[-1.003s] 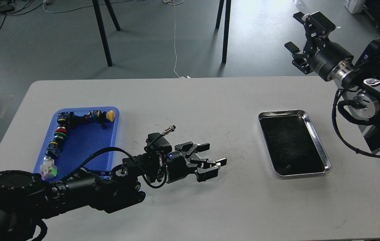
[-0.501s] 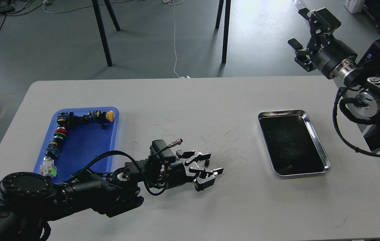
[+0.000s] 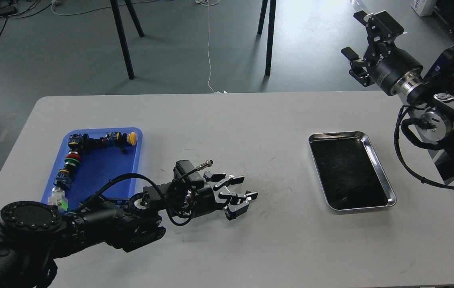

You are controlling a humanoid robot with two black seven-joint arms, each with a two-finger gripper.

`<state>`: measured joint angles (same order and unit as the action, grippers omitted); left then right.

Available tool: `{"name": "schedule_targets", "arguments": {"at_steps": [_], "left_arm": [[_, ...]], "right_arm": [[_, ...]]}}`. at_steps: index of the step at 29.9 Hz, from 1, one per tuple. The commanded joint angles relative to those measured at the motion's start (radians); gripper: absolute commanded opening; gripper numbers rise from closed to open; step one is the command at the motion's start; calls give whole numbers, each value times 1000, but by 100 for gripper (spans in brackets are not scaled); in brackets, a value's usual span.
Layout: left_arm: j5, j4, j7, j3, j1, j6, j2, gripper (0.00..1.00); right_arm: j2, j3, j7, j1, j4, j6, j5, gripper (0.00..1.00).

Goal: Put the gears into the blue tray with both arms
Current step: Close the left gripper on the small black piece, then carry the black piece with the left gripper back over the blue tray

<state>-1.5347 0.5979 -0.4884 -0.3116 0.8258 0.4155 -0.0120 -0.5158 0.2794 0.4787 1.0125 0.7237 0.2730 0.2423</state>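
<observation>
While the left arm (image 3: 83, 224) reaches in low from the near left corner, the left gripper (image 3: 243, 190) hangs just over the bare grey table (image 3: 251, 248) with its two fingers spread apart and nothing between them. Beside that arm, to the left, lies the blue tray (image 3: 103, 168), with a row of coloured push-button parts (image 3: 73, 158) running along its left and far edges; tiny black gears cannot be told apart among them. Right of centre sits a steel tray (image 3: 375, 160) with a dark bottom. Farther back at the right edge, the right arm (image 3: 439, 116) is raised, and the right gripper (image 3: 357, 38) stands above the floor beyond the table, fingers wide apart and empty.
</observation>
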Motion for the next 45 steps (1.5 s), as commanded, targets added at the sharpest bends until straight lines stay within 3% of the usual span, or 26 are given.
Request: {"name": "schedule_targets", "arguments": {"at_steps": [1,26,45], "left_arm": [[-38,0,0,0,-1,0,0,51],[-58,0,0,0,19,-1,-2,13],[-76,2,0,-10,119,-10,-42,12]], "right_arm": [[0,0,0,1,0,0,0,97],[11,-12,0,0,-1,-14,0,97],[-1,24,1,0,-4,-18,-1,97]]}}
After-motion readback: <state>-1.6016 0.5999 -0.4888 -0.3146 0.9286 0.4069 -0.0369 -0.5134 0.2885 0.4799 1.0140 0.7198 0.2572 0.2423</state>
